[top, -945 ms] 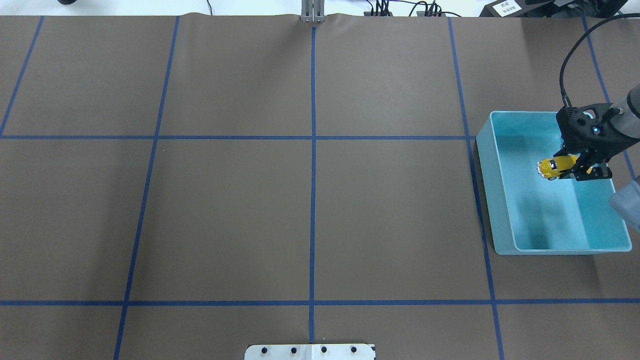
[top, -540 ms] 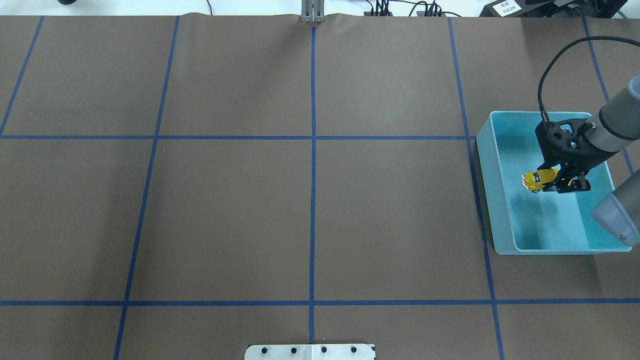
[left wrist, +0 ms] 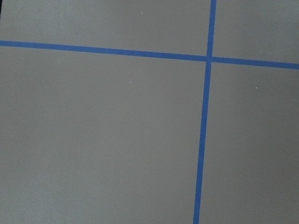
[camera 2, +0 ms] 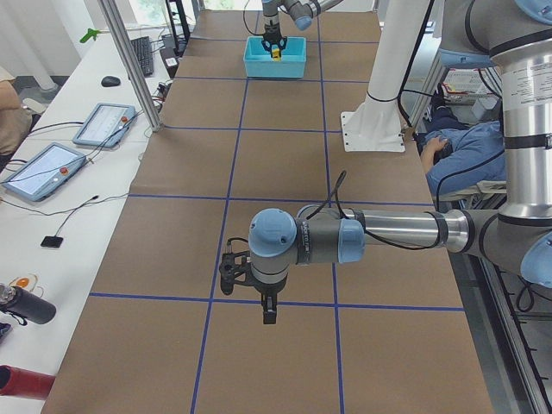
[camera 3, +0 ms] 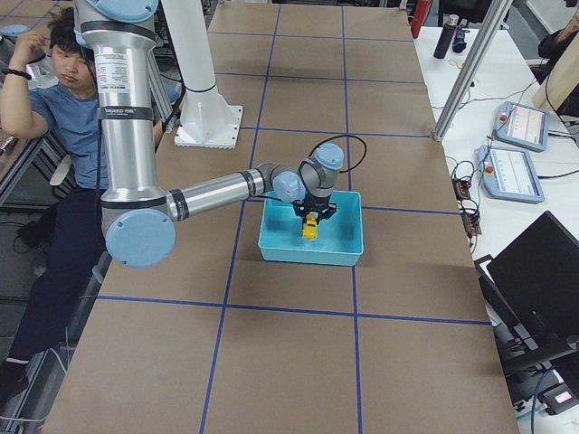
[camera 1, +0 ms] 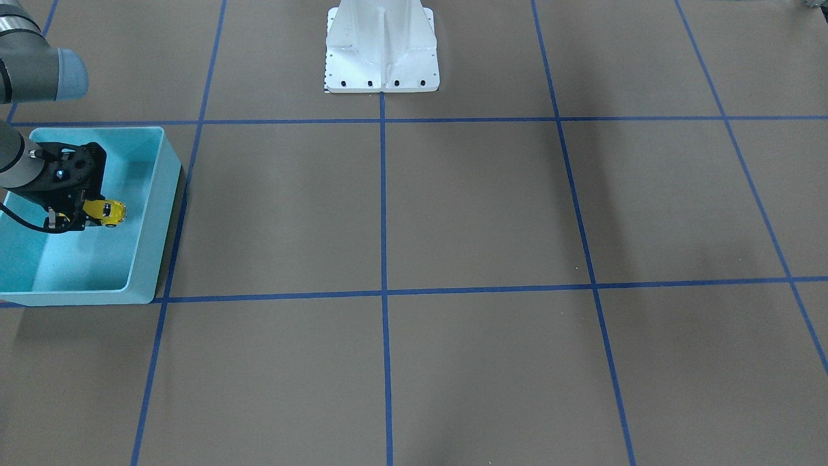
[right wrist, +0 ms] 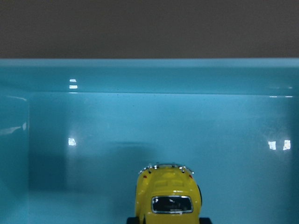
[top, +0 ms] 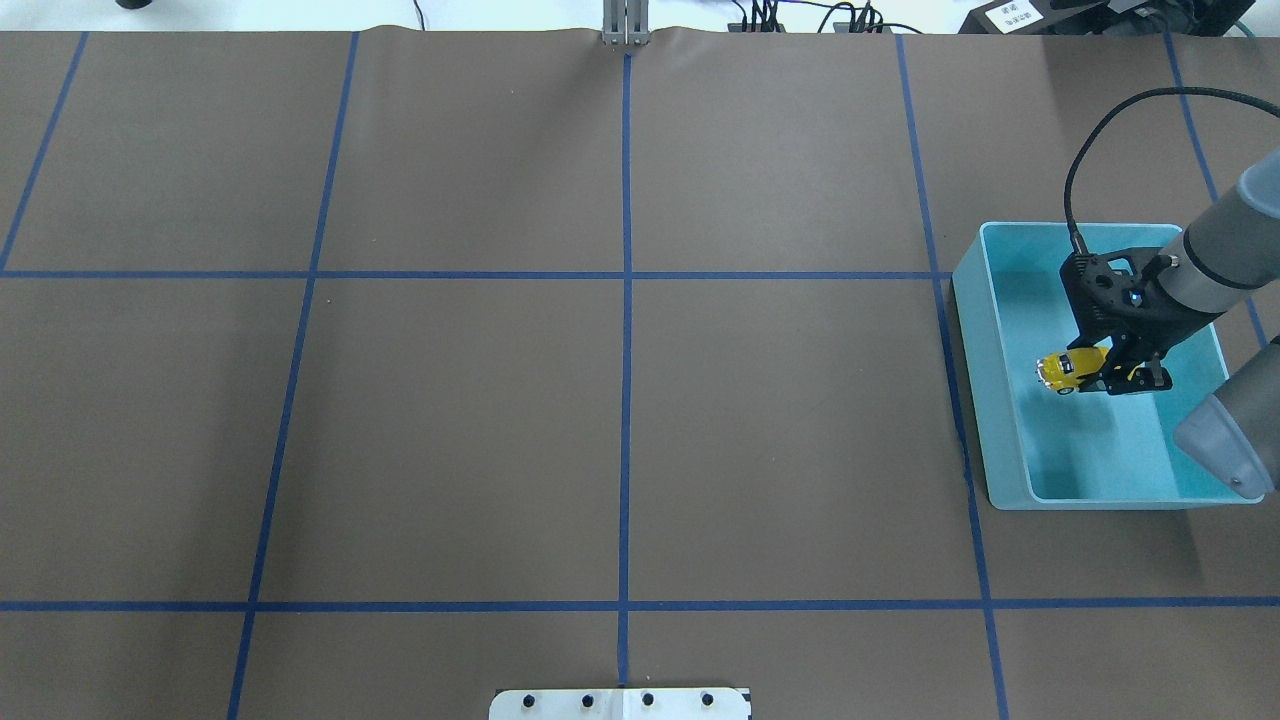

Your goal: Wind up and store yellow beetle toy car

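The yellow beetle toy car is inside the turquoise bin, low over its floor, with its rear toward the bin's table-centre wall. My right gripper is shut on the car's front end. The front-facing view shows the same grip, gripper on car. In the right wrist view the car sits at the bottom edge, its rear toward the bin's inner wall. I cannot tell whether its wheels touch the floor. My left gripper hangs over bare table far from the bin; I cannot tell its state.
The bin stands at the table's right side on brown paper with blue tape lines. The robot's white base is at the table's middle. A person sits beside the robot. Tablets lie on the side bench.
My right gripper has carried the car toward the bin's table-centre wall and lower into the bin, still shut on it. The bin has not moved.
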Robot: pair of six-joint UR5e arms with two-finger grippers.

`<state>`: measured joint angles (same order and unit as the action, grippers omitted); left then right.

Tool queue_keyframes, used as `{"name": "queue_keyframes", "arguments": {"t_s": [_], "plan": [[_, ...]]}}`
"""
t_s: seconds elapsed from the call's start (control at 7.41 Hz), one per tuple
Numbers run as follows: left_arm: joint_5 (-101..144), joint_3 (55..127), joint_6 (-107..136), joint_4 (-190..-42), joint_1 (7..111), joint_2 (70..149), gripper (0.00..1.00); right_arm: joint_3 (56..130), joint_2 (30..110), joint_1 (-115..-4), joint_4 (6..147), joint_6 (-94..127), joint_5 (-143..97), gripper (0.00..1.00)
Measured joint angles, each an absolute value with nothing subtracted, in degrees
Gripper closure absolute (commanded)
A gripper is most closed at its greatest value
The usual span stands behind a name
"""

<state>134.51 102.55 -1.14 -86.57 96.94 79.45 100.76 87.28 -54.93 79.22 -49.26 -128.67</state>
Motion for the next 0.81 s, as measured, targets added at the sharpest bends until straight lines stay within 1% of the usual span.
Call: {"name": "queue_keyframes", "arguments": {"t_s": [0.54,0.81], "plan": [[134.77,102.27,-1.18,-86.57,96.94,79.45,0.0,100.49,87.36,-54.86,77.31,-49.21,-128.38,0.0],[134.78,102.25,-1.15,-86.57,96.94,79.45,0.0,102.99,87.88,-56.91,77.26,-46.17,-128.78,0.0]]}}
